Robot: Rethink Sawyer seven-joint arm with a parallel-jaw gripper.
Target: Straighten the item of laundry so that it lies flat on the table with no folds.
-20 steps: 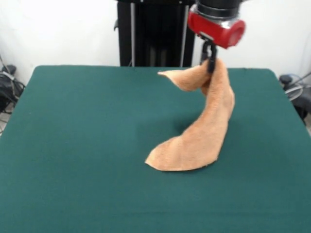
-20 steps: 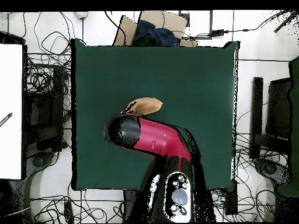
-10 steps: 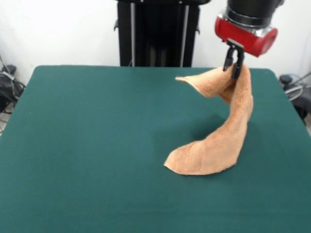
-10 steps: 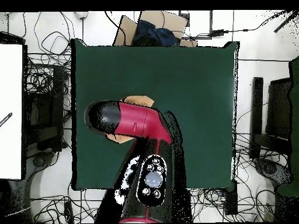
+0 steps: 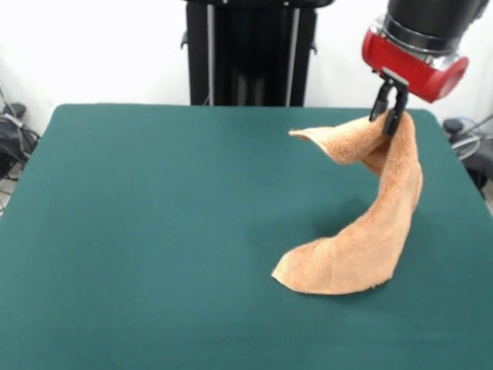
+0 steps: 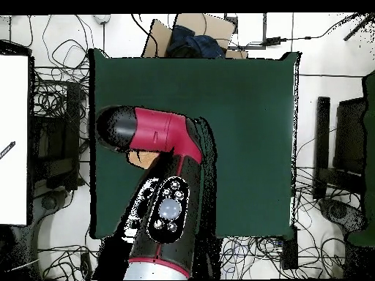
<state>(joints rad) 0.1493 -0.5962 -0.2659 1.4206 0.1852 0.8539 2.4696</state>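
we see gripper (image 5: 390,112) pinching towel (image 5: 362,231) top at table's (image 5: 154,231) 2 o'clock, tail bunched at 4. risk: thin pinch slips, or release here leaves towel folded near edge.

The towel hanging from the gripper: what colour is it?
Light orange-tan towel, plain terry; clearest in the front view.

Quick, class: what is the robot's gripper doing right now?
Gripper: shut on the light orange-tan terry-cloth towel, lifting one end; the other end rests on the dark green table.
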